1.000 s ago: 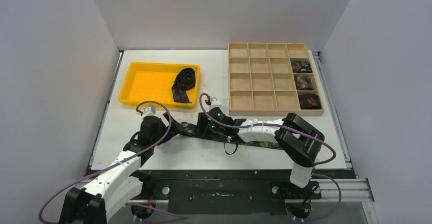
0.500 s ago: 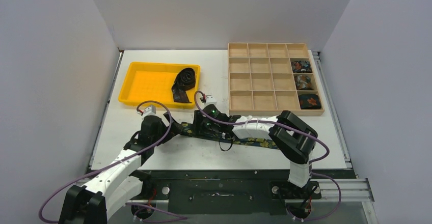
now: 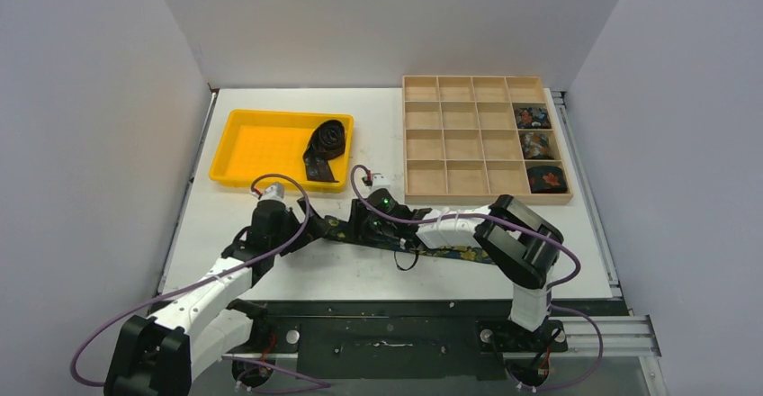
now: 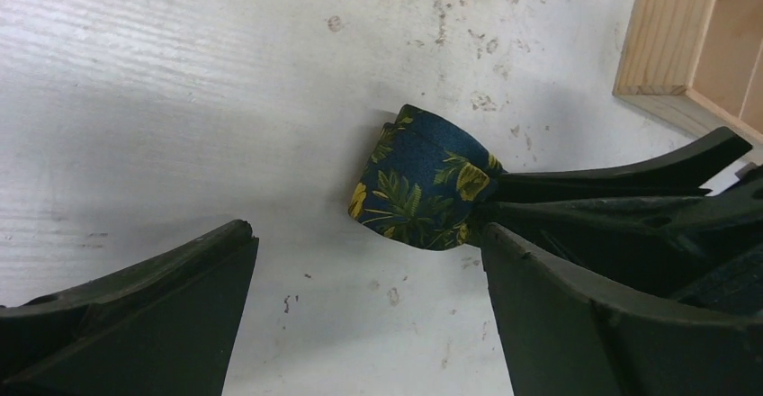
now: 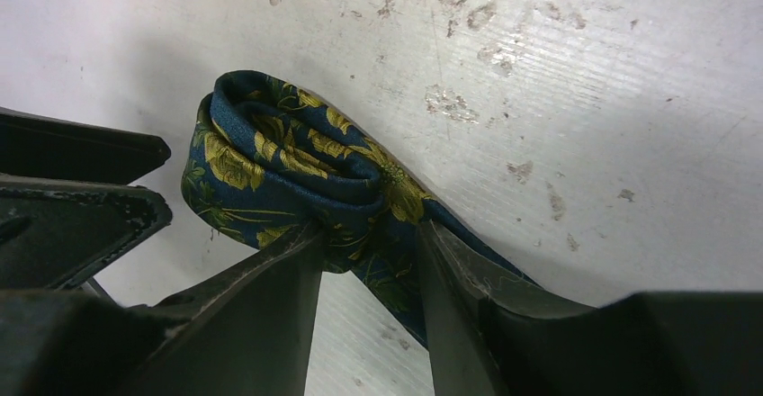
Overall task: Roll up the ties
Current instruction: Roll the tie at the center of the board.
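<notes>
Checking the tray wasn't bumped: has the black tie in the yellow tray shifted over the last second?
No. The black tie still lies against the yellow tray's right end.

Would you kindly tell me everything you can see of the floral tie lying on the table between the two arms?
The floral tie is navy fabric, silky-looking, printed with yellow leaves and flowers. One end is wound into a small loose coil of a few layers. The rest trails flat across the white table to the robot's right. The right claw pinches the strip just behind the coil. The left claw stands open near the coil, not gripping it.
</notes>
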